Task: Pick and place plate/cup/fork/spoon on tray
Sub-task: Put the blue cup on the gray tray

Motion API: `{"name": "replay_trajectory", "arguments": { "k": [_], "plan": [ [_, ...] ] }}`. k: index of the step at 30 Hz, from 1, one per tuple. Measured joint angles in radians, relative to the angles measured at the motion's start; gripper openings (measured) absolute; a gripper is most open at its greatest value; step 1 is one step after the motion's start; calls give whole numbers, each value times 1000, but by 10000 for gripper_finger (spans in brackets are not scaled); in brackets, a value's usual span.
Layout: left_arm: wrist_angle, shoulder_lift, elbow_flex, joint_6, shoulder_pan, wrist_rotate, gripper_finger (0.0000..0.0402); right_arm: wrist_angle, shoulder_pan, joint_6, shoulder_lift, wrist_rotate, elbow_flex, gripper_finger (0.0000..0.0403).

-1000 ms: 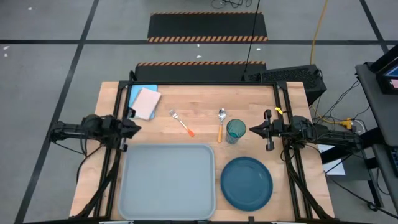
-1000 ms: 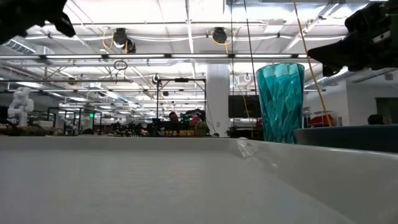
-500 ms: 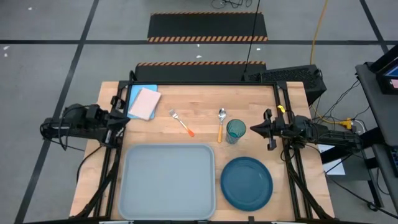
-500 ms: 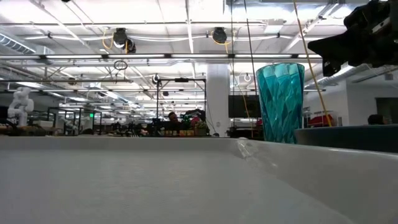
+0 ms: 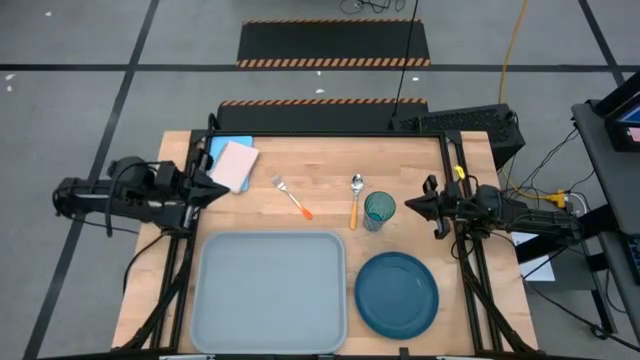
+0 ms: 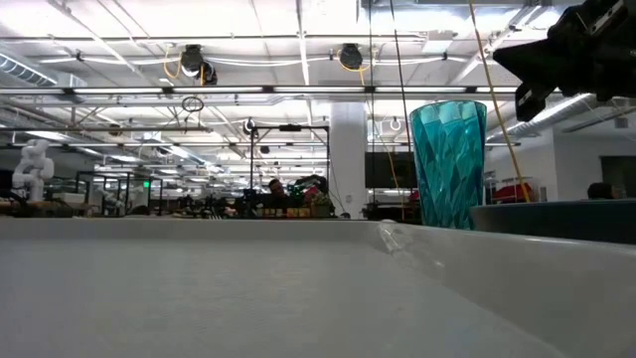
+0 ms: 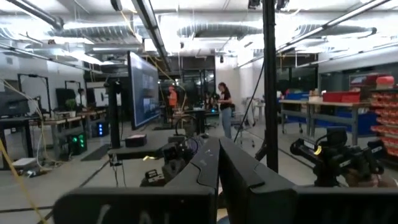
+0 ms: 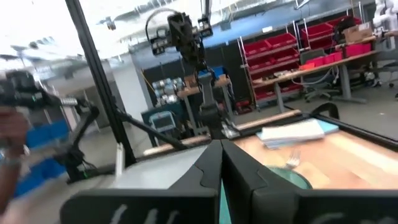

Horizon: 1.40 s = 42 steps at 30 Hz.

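The tray (image 5: 270,288) is lying empty at the table's front, the plate (image 5: 397,293) just beside it. The cup (image 5: 379,210), spoon (image 5: 355,199) and fork (image 5: 292,196) are sitting behind. Both grippers, left (image 5: 221,186) and right (image 5: 405,207), are hovering closed, holding nothing.

A pale grey-blue rectangular plastic tray (image 5: 272,289) lay empty, just beside a round dark teal plate (image 5: 397,293). A translucent teal tumbler (image 5: 379,211) stood upright beside an orange-handled metal spoon (image 5: 355,199); a red-orange-handled fork (image 5: 292,197) lay near.
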Motion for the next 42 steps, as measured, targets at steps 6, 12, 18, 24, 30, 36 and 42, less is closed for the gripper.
{"name": "replay_trajectory", "arguments": {
  "k": [6,12,18,24,30,36,42],
  "plan": [
    [-108,115,126,-5,-4,0,10,75,0,35,0,0,0,0],
    [-290,201,225,-29,-46,0,10,99,13,76,4,8,0,0],
    [-345,258,219,-10,-100,-5,10,154,68,45,57,113,0,0],
    [-405,346,217,17,-134,-119,10,275,130,23,165,130,16,0],
    [-396,439,217,128,-122,-187,10,270,187,-37,334,237,136,1],
    [-395,496,217,221,-100,-189,10,81,241,-136,576,348,378,6],
    [-398,510,217,249,-75,-189,10,-206,286,-178,821,449,663,7]
  ]
}}
